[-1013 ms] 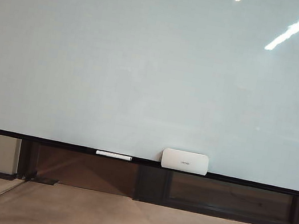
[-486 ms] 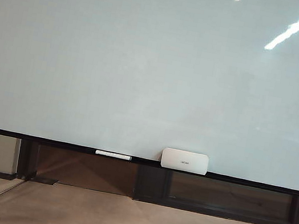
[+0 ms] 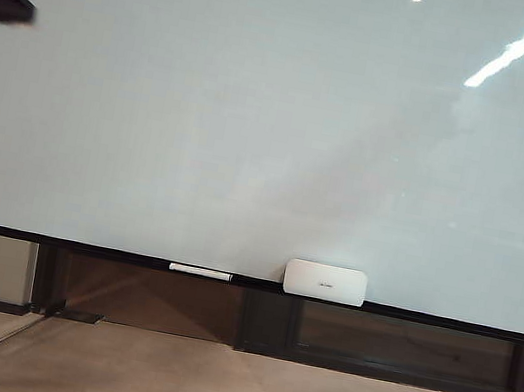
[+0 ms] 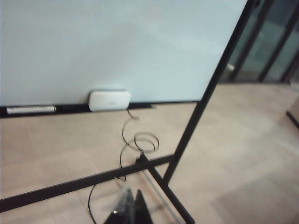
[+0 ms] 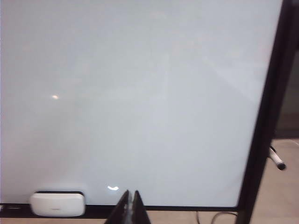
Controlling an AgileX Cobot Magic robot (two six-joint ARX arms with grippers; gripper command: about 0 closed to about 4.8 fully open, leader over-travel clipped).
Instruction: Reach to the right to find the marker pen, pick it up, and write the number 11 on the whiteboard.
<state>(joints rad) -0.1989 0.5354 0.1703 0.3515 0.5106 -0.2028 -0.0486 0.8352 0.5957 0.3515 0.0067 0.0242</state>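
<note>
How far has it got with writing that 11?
Nothing is done: the whiteboard is blank. The right tool, shut and empty, faces the board near its lower ledge; a likely marker pen pokes out beyond the board's right frame. The left tool points level towards the board. Fetching the pen and writing remain.

The whiteboard (image 4: pixel 117 46) fills the far part of this blurred view, its black frame edge (image 4: pixel 219 79) slanting down to a floor-level stand bar (image 4: pixel 84 183). On the dark ledge (image 4: pixel 70 108) at its foot sits a white eraser box (image 4: pixel 110 100), with a slim white pen (image 4: pixel 30 110) lying well apart along the same ledge. A thin cable (image 4: pixel 135 140) coils on the beige floor (image 4: pixel 243 154) below the box. The left claw (image 4: pixel 127 211) shows nearest, its fingertips pressed together.
</note>
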